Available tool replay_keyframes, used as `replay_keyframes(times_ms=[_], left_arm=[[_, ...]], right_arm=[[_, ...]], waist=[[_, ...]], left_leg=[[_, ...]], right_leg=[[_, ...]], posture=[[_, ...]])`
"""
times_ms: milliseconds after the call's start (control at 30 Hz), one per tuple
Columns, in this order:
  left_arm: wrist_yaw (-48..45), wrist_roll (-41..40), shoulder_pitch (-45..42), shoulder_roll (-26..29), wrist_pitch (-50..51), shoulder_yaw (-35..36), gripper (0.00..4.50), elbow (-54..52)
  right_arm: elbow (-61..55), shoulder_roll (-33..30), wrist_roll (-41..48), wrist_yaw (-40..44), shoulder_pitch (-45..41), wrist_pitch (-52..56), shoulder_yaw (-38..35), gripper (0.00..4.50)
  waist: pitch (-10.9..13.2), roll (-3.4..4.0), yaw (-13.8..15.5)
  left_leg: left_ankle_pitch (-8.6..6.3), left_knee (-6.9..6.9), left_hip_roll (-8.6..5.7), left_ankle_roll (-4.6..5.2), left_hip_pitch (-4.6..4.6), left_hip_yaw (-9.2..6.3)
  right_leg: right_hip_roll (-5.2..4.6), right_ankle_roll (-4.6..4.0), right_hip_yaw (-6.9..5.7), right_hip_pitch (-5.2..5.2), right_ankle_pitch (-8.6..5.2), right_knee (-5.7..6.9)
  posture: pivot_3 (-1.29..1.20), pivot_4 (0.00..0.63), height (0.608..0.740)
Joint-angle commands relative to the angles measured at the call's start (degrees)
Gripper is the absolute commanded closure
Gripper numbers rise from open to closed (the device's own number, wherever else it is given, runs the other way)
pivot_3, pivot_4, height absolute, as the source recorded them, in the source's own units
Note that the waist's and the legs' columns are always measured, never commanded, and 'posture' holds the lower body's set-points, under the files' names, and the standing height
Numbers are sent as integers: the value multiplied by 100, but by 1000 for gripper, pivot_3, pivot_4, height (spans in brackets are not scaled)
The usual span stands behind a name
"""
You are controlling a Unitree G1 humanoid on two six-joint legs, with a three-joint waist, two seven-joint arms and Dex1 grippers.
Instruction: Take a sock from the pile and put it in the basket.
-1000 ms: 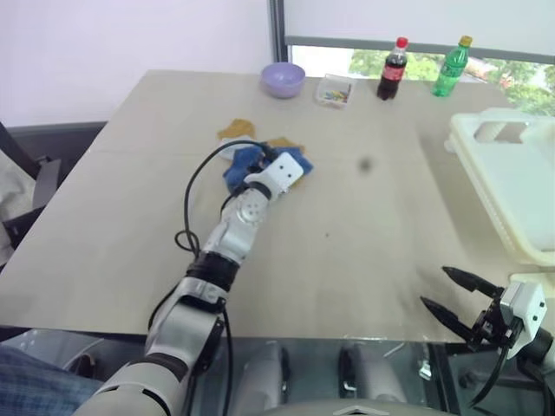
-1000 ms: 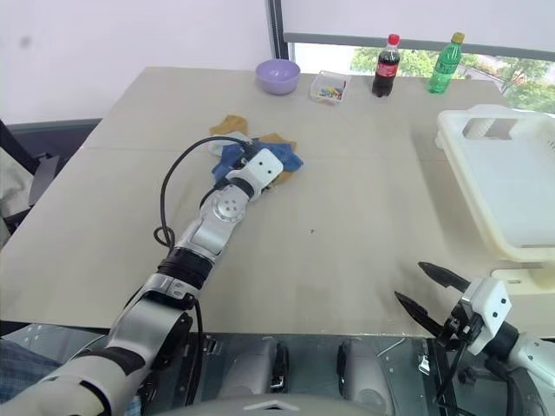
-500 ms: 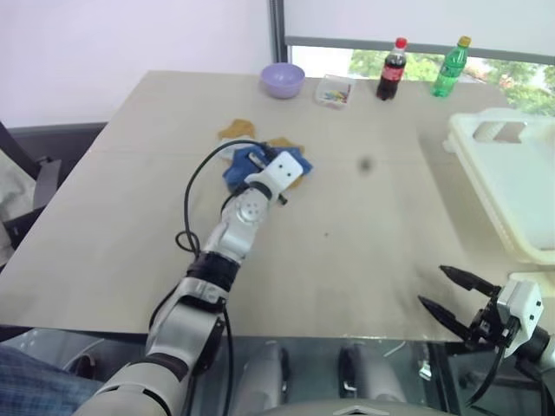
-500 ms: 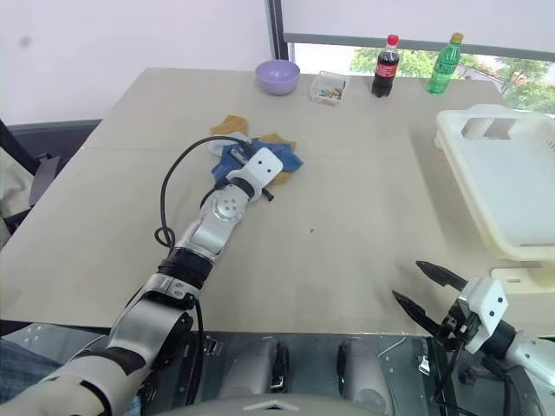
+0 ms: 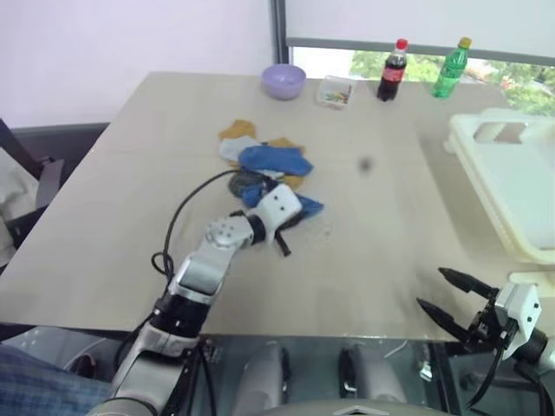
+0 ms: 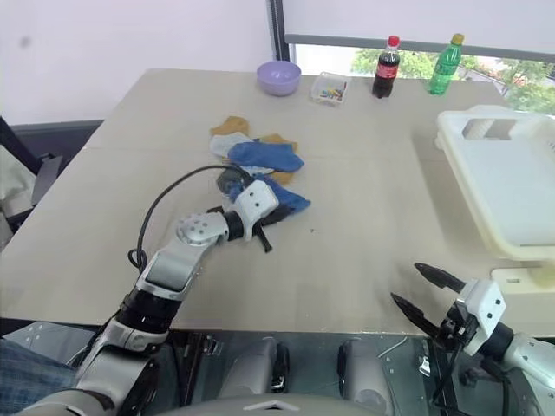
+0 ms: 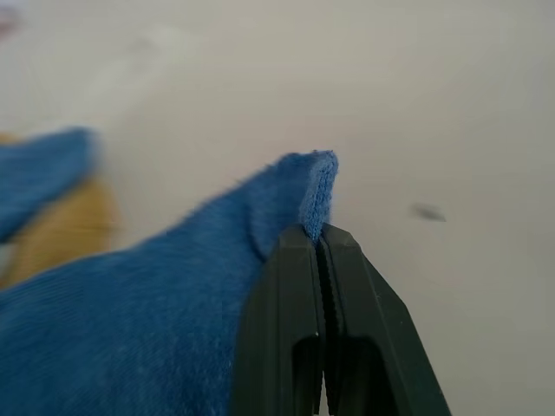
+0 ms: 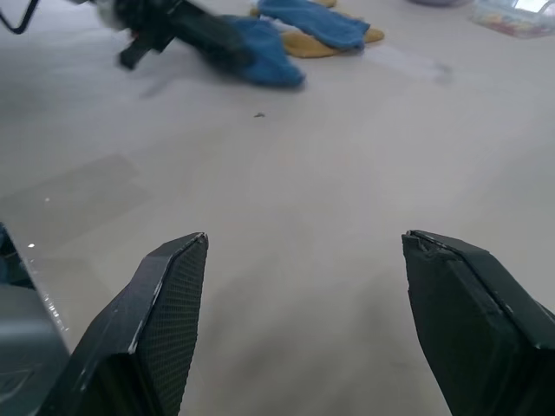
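Left claw [image 7: 323, 260] is clamped on a blue sock's [image 6: 282, 201] edge; soft, light, floppy fabric. Right claw [image 5: 453, 299] gapes wide. Basket [image 6: 512, 186] sits at three o'clock.

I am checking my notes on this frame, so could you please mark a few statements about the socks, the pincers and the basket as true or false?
1. The left pincer is shut on a blue sock. True.
2. The right pincer holds a sock. False: it is open and holds nothing, near the table edge.
3. A sock already lies in the basket. False: none shows inside it.
4. The pile lies on the table with another blue sock on top. True.
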Motion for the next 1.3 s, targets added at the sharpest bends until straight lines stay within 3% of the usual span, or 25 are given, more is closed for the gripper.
replay_keyframes(times_ms=[33,267,367,433,600,733,867,900,1033,1067,1200,1300], left_arm=[[-253,-133,-31,-223,-490,-379,4462,-271],[-530,-447,-616,-1386,-352,-1083,4462,19],[73,-1514,-850,-2361,763,-120,4462,-169],[479,-2068,-905,-2672,1421,567,4462,-275],[1601,-2404,-563,-2499,2465,1764,4462,-205],[1917,-1588,231,-1515,2829,1128,4462,-104],[2055,-1456,610,-1306,2584,909,4462,-293],[2064,-1559,670,-1344,2614,966,3907,-386],[1943,-1793,913,-1157,2827,992,2410,-839],[1888,-1873,981,-1073,2914,1009,1769,-933],[1562,-2034,1307,-441,3149,968,215,-1255],[1449,-2048,1447,-65,3080,955,215,-1319]], right_arm=[[-106,-17,12,-62,-44,-47,-64,832],[25,-170,43,-28,-255,7,-118,832],[-9,-209,60,-55,-300,47,-125,832],[-35,-214,61,-66,-291,57,-136,832],[-93,-194,24,-114,-272,68,-85,832],[-85,-203,-1,-141,-369,108,-10,832],[-112,-229,-4,-176,-483,180,34,832],[-137,-229,-4,-197,-510,213,48,832],[-508,-130,75,-553,-587,738,275,832],[-601,-103,-93,-819,-644,956,369,832],[-1162,-121,-223,-1732,-868,2423,854,832],[-1593,50,771,-2066,-965,3553,975,832]], waist=[[0,0,10],[1,-2,7],[6,-9,-1],[5,-8,-37],[-13,22,-62],[-9,15,-42],[-24,-3,-11],[-26,-3,-17],[-27,-1,-38],[-28,1,-41],[-36,14,-72],[-44,25,-79]], left_leg=[[0,2,0,0,-1,0],[0,3,-4,1,-3,-4],[0,7,-11,2,-6,-3],[0,7,-10,2,-8,-9],[0,-2,3,2,9,-29],[1,-1,2,2,10,-37],[0,2,-13,1,7,-33],[0,2,-14,1,11,-23],[-1,0,-20,1,10,-25],[-1,-2,-13,1,13,-23],[-1,-3,4,-1,24,-18],[-2,-16,12,-2,39,-13]], right_leg=[[0,0,0,0,0,0],[4,0,1,0,0,0],[1,1,7,1,0,-1],[2,2,5,-1,0,-2],[36,-2,10,1,-2,6],[42,-3,10,1,-1,9],[33,-3,28,8,-1,0],[30,-1,43,8,0,-1],[22,-2,44,5,-1,0],[27,-3,45,4,-1,1],[39,-5,49,4,-1,6],[40,-12,53,7,-3,9]], posture=[[0,150,736],[0,150,736],[0,150,736],[0,150,736],[0,150,736],[0,150,736],[0,150,736],[0,150,736],[0,150,736],[0,150,736],[0,150,736],[0,150,736]])
